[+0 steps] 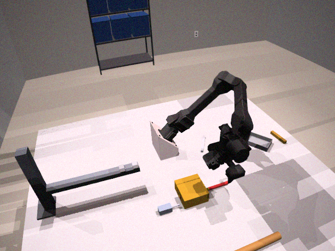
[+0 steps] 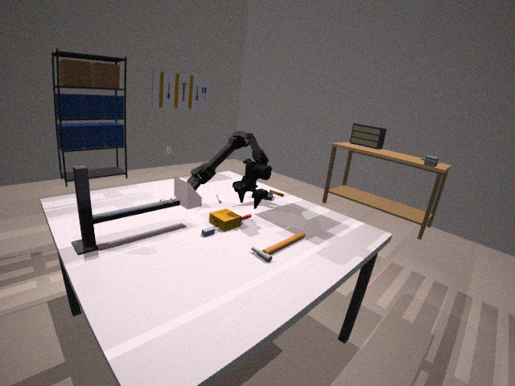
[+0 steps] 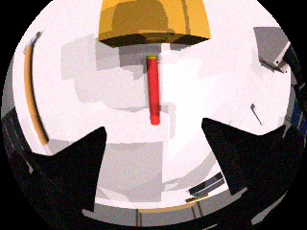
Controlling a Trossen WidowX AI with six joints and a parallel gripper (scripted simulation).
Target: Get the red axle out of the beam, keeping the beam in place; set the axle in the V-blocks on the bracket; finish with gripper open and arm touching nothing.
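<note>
The yellow block-shaped beam (image 1: 189, 189) (image 2: 224, 219) (image 3: 197, 19) sits on the table. The red axle (image 1: 218, 185) (image 2: 246, 216) (image 3: 153, 91) lies outside it, roughly in line with its hole. In the wrist view a narrow gap shows between its yellow-tipped end and the beam's face. My gripper (image 1: 221, 175) (image 2: 249, 204) (image 3: 153, 126) is open and empty above the axle's far end, with one fingertip on each side of its line. The dark bracket (image 1: 32, 175) (image 2: 84, 203) holds a raised horizontal arm, with grey V-blocks (image 1: 127, 167) near its free end. The V-blocks bear nothing.
A grey-blue small block (image 1: 165, 208) (image 2: 208, 232) with a thin pin lies beside the beam. A hammer (image 1: 259, 242) (image 2: 285, 243) (image 3: 31, 86) lies towards the front. A pale wedge (image 1: 162, 147) (image 2: 187, 194) stands at my arm's base. A yellow bar (image 1: 278, 136) lies beyond a grey tray.
</note>
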